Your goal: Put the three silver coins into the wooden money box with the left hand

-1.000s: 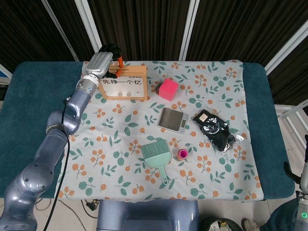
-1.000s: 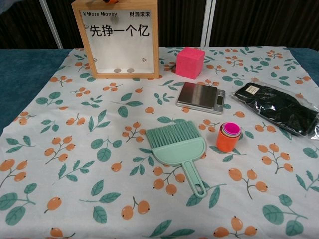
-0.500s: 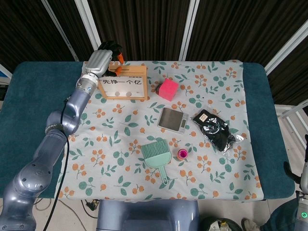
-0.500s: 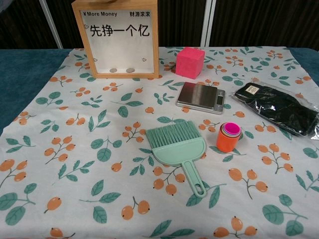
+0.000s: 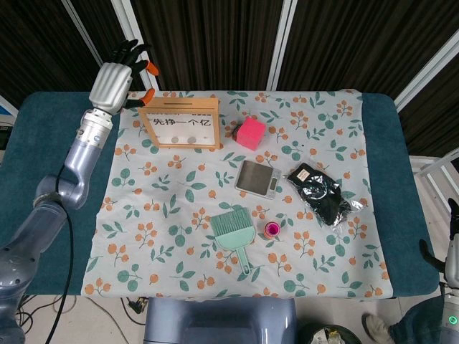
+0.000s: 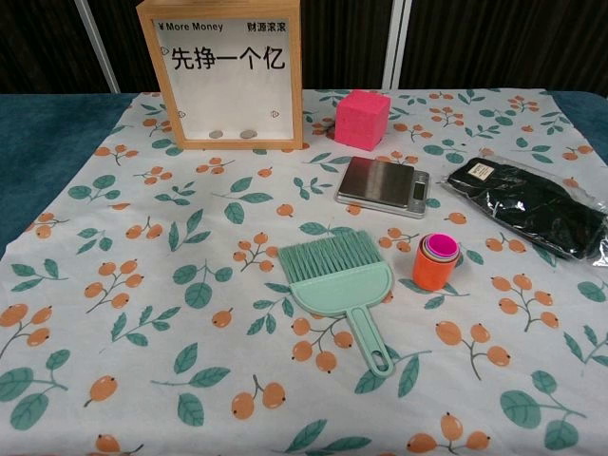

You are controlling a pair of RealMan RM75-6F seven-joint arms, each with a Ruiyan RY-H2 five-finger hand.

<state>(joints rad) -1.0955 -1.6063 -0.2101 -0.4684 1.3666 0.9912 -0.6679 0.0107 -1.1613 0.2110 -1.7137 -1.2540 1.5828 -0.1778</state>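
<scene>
Floral tablecloth [image 6: 142,285]; open left robot hand [image 5: 115,79] only overhead.

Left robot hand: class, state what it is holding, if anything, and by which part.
Nothing. The left robot hand is raised beside the wooden money box with its fingers spread apart and nothing between them.

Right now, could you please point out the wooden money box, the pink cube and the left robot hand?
wooden money box [image 6: 226,84], chest view, front panel.
pink cube [image 5: 252,132], head view, top face.
left robot hand [image 5: 113,82], head view, back of hand.
</scene>
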